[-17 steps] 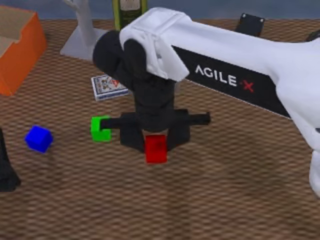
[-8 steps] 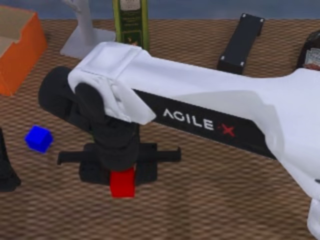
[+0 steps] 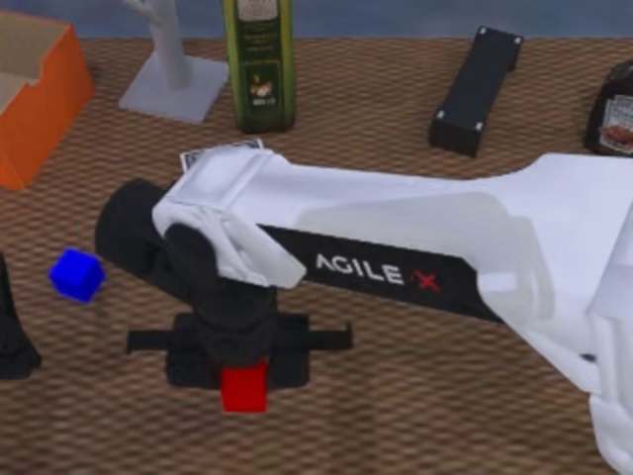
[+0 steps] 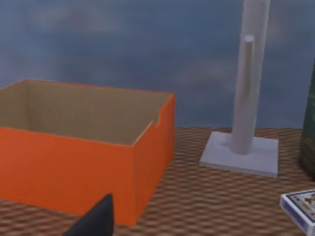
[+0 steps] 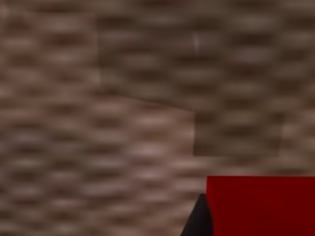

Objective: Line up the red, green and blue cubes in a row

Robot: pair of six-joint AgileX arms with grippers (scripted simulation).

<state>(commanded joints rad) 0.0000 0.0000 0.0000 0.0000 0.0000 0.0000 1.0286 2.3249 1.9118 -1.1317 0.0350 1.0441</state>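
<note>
The right gripper (image 3: 243,381) is clamped on the red cube (image 3: 243,388), over the woven mat (image 3: 415,396) toward the table's left. The blue cube (image 3: 77,274) rests near the left edge. The green cube is hidden. The left arm (image 3: 12,336) stays parked at the left edge; its fingers cannot be judged.

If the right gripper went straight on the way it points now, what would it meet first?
The right gripper points down, holding the red cube. Below it the right wrist view shows only bare woven table, so probably that first.

Overhead view (two low wrist close-ups)
</note>
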